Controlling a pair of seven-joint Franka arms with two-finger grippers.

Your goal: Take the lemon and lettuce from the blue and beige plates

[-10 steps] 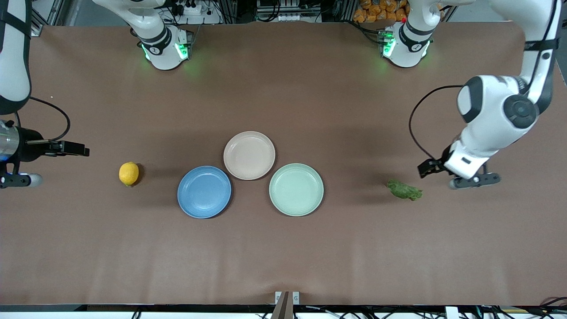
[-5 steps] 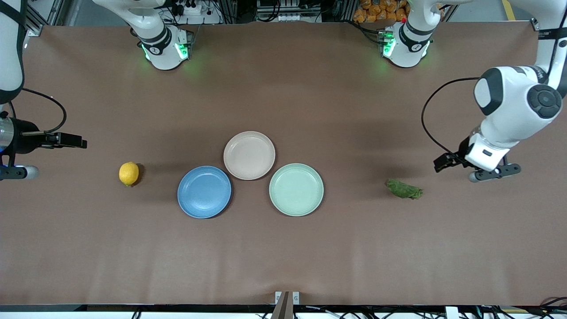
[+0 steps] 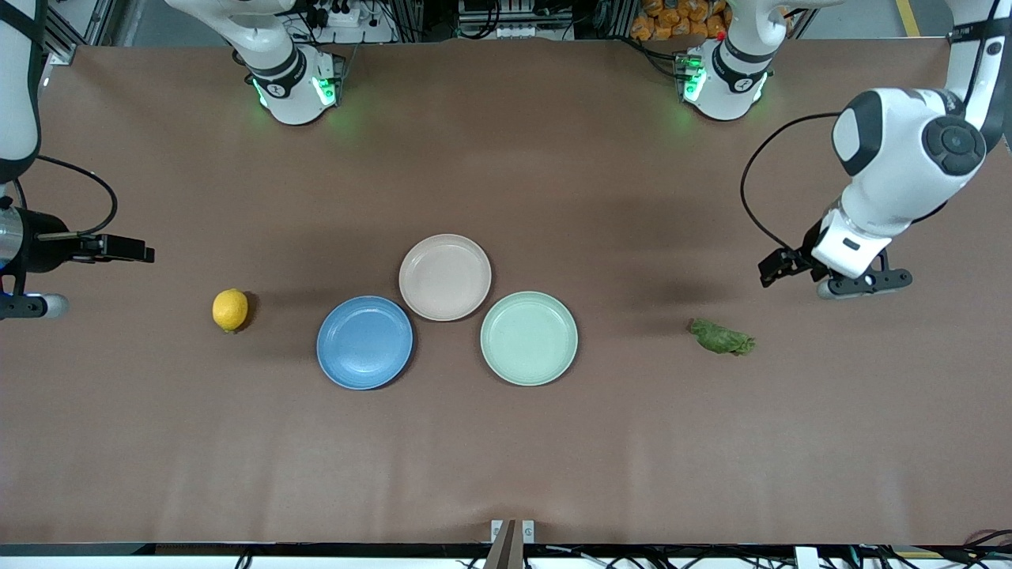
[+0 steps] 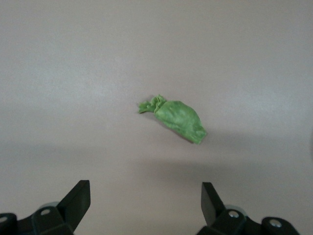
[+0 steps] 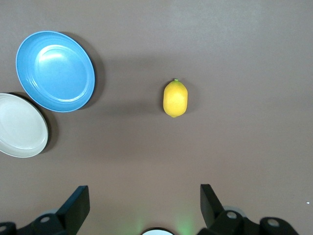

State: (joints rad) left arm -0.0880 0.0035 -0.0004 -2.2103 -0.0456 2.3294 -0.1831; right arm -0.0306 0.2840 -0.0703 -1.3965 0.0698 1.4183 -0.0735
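Note:
The yellow lemon (image 3: 230, 309) (image 5: 175, 98) lies on the bare table toward the right arm's end, off the plates. The dark green lettuce (image 3: 721, 337) (image 4: 176, 118) lies on the table toward the left arm's end. Between them stand the blue plate (image 3: 364, 342) (image 5: 55, 71) and the beige plate (image 3: 444, 276) (image 5: 22, 126), both with nothing in them. My left gripper (image 3: 862, 283) (image 4: 145, 196) hangs open over bare table beside the lettuce. My right gripper (image 3: 24, 304) (image 5: 145, 198) hangs open over the table's edge, apart from the lemon.
A pale mint green plate (image 3: 529, 338) with nothing in it stands beside the blue and beige ones, toward the lettuce. The brown table (image 3: 506, 458) stretches wide around the plates. Both arm bases (image 3: 294, 87) stand along the table's top edge.
The left arm has drawn up and away from the lettuce toward its base. The right arm has stayed almost where it was. Both grippers stay open.

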